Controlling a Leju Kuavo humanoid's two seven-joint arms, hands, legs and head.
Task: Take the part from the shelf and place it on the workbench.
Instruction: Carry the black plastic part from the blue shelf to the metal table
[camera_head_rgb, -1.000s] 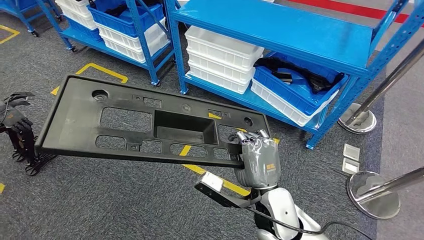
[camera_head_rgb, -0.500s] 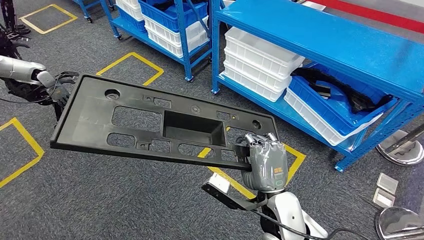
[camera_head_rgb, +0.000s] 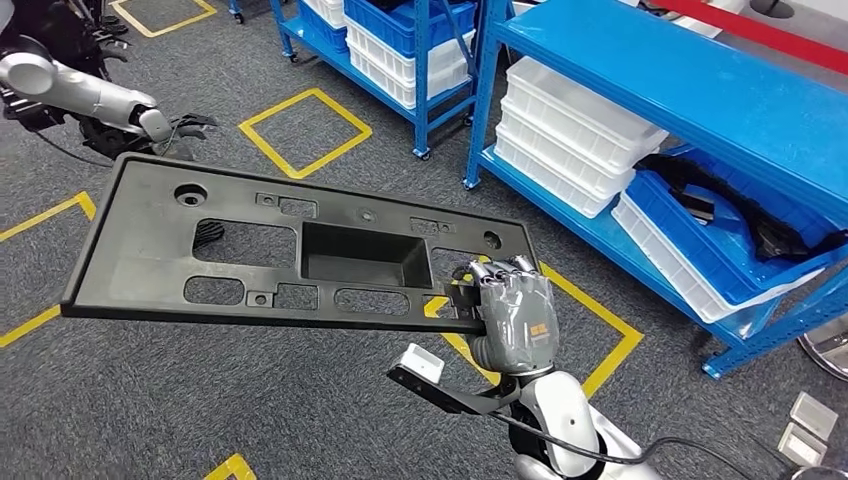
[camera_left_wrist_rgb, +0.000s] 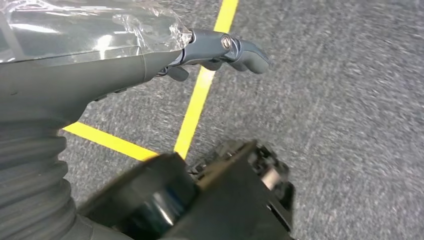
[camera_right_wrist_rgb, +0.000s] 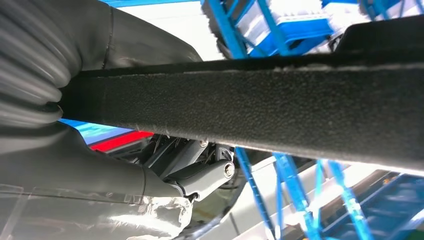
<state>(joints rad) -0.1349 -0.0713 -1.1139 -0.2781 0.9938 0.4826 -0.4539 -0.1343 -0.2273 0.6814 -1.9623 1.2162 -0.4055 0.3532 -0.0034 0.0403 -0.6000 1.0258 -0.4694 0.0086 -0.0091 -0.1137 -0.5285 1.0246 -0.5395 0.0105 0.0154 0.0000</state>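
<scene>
— Part (camera_head_rgb: 300, 245), where is it?
— Held out flat above the grey carpet (camera_head_rgb: 250, 410), its near right corner in the right hand (camera_head_rgb: 515, 320), fingers (camera_head_rgb: 500, 268) clamped over its edge.
— And the left hand (camera_left_wrist_rgb: 220, 50)?
— Hanging over a yellow floor line (camera_left_wrist_rgb: 200, 95), fingers open and extended, holding nothing. Blue shelving (camera_head_rgb: 640, 80) with white bins (camera_head_rgb: 570, 130) stands beyond.
</scene>
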